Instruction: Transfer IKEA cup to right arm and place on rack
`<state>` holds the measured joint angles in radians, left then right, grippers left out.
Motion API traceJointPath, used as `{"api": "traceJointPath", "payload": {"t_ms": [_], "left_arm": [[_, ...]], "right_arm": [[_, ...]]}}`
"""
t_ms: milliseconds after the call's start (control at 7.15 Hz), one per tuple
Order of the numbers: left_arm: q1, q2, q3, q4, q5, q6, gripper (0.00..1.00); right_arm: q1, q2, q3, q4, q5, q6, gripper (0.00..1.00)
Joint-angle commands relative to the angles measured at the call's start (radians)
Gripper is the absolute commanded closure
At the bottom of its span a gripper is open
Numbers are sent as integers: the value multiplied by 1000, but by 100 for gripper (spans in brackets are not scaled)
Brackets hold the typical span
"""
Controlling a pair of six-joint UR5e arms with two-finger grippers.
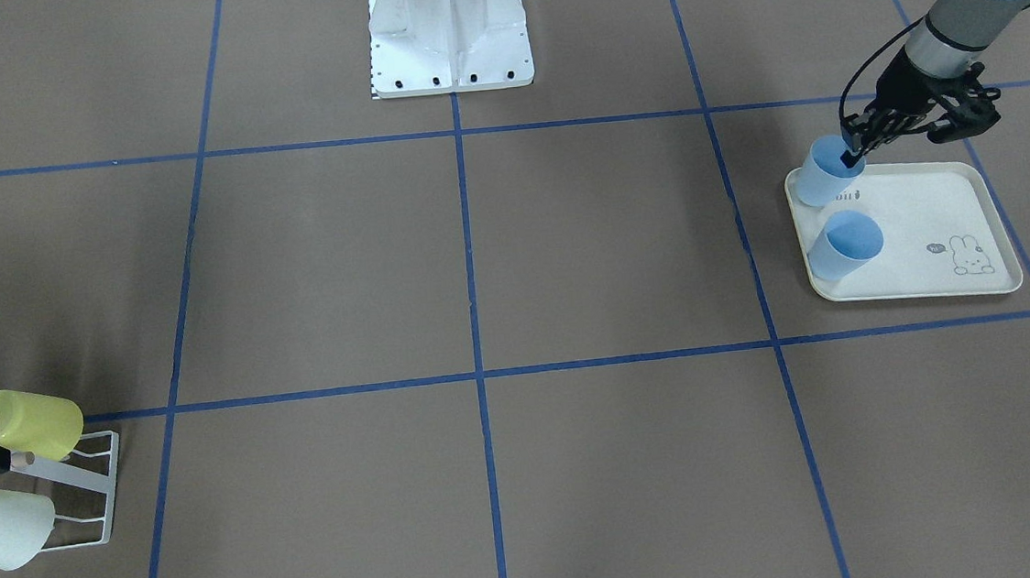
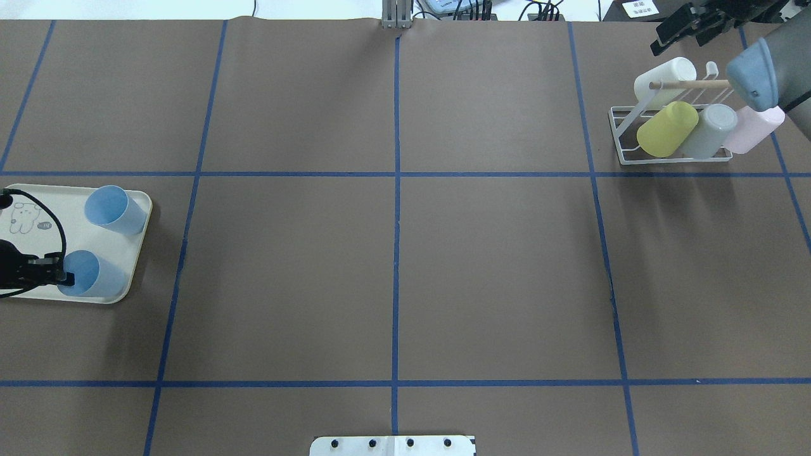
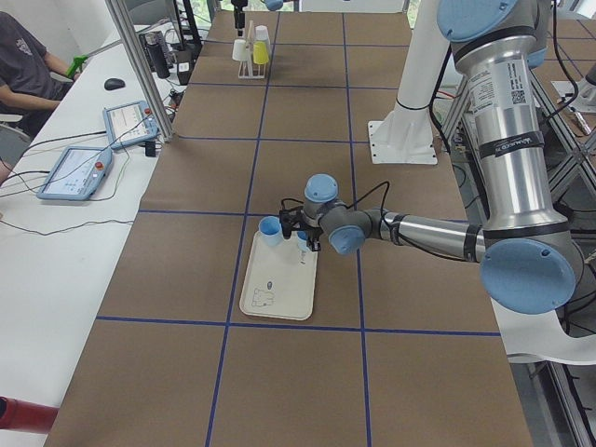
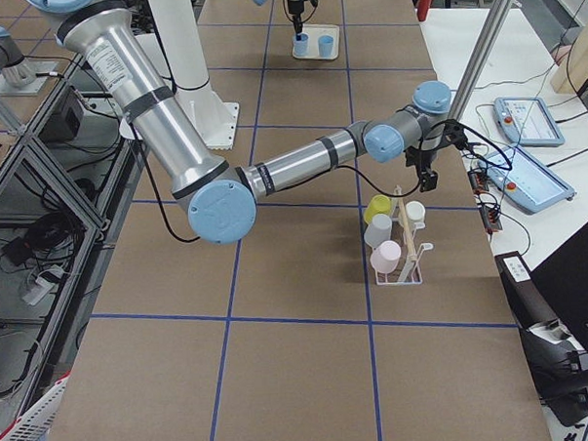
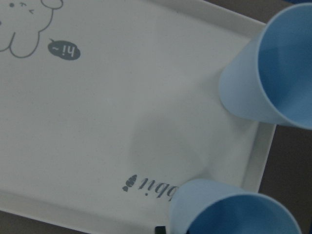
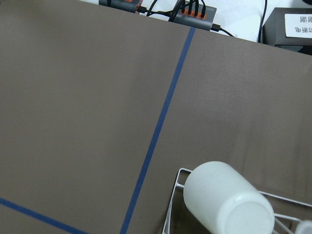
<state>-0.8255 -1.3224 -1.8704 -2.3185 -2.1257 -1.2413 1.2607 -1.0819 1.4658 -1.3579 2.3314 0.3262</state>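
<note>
Two blue IKEA cups stand on a cream rabbit-print tray (image 2: 70, 240). My left gripper (image 2: 63, 277) is at the rim of the nearer cup (image 2: 85, 283), with one finger outside the wall and the jaws close together on the rim. The same gripper (image 1: 854, 152) and cup (image 1: 823, 177) show in the front-facing view. The cup (image 5: 234, 209) still rests on the tray. The white wire rack (image 2: 624, 136) with its wooden dowel stands far right. My right gripper (image 2: 678, 37) hovers open and empty just beyond it.
The other blue cup (image 2: 115, 210) stands further along the tray. The rack holds a white cup (image 2: 665, 75), a yellow one (image 2: 665, 130), a grey one (image 2: 709, 132) and a pink one (image 2: 754, 130). The robot base (image 1: 448, 28) is at the table's edge.
</note>
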Motion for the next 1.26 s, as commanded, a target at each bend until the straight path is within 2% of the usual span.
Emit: {"api": "traceJointPath", "payload": {"t_ms": [0,140,280,420,699,979,1119], "left_arm": [[-68,-6,-48,-1,-103,-1,100],[-79,-17,-64,-1,-149,-10,100],[-78,-64,-64,2,-151,-21,100],[-74,-130,-58,4,-155,-130,100],[-70,-285,-38,19,-172,-275,100],[-60,-444,-33,7,-195,-454,100],[-51,-508,-29,4,-197,-507,100]], "right_arm": [[-1,-161,214,0,5,49,1],[-4,-185,267,14,14,182,1],[-23,-231,333,14,28,236,1],[-43,-251,375,14,29,272,1],[-131,-239,421,54,26,464,1],[-239,-236,412,306,16,754,1],[-280,-218,410,388,6,869,1]]}}
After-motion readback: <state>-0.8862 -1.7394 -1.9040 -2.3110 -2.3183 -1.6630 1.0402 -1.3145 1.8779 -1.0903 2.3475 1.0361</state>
